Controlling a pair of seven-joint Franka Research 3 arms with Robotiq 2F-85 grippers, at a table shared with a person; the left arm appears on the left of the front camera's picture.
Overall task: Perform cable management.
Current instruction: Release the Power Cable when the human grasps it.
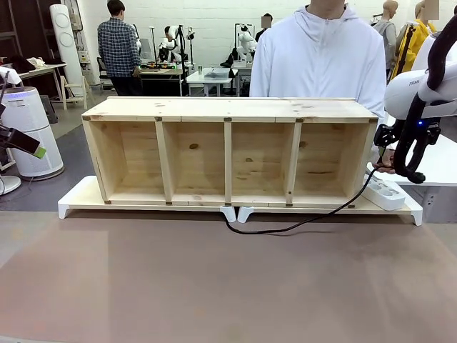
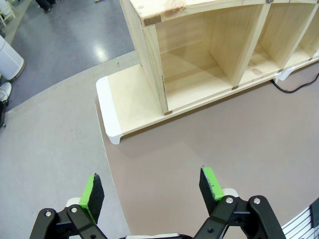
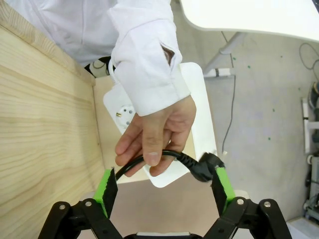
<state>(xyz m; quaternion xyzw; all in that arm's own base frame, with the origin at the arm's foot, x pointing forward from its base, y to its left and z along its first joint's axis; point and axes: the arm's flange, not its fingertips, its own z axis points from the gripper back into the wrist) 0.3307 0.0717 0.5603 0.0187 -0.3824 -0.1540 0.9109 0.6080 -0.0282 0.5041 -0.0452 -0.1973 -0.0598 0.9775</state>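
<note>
The thin black cable (image 1: 300, 225) runs from under the middle of the wooden shelf (image 1: 228, 153) along the table to the right, then rises toward the shelf's right end. In the right wrist view a person's hand (image 3: 157, 129) holds the cable (image 3: 144, 160) with its black plug (image 3: 204, 167) between my fingers. My right gripper (image 3: 164, 186) is open around it, and the plug lies close to the right pad (image 3: 223, 183). My left gripper (image 2: 152, 188) hangs open and empty over the brown table, off the shelf's left end.
The shelf stands on a light wooden base board (image 1: 78, 196). A white power strip (image 1: 385, 191) lies at the board's right end, also under the hand (image 3: 119, 107). A person in white (image 1: 321, 57) stands behind the shelf. Brown table surface (image 1: 214, 286) lies in front.
</note>
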